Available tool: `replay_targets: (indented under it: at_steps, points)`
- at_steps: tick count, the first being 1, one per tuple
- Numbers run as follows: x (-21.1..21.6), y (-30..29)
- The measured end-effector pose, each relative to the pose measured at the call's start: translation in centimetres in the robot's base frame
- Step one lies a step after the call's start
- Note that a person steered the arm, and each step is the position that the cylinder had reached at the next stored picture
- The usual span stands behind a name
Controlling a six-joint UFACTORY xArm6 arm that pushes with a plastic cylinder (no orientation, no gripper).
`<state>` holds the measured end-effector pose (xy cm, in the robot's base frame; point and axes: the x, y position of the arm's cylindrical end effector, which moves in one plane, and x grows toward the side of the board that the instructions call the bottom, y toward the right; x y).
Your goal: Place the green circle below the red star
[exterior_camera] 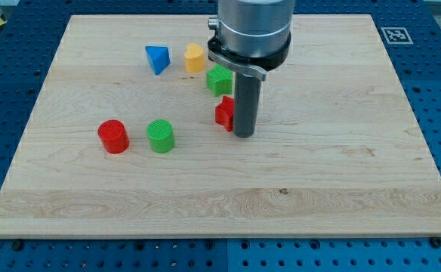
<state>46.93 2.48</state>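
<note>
- My tip (243, 135) rests on the worktop (341, 174), touching the red star's (223, 113) right side; there is no claw.
- Green circle (161, 136) sits well left, beside the red circle (114, 137).
- Square marker (396, 35) at the top-right corner bears no readable text.

The table (341, 174) is pale wood with faint grain streaks, on a blue perforated base (439, 113). The circle (161, 136) and a block (219, 79) are green; a cylinder (113, 137) and what seems a star (223, 113), half hidden, red. A triangle (157, 59) is blue, a heart (194, 57) yellow. The rod (245, 106) is dark grey.
</note>
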Motion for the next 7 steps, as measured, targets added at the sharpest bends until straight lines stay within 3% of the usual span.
replay_targets:
  at_steps: [4, 7]
  points:
    - [-0.8, -0.6]
    - [3.0, -0.2]
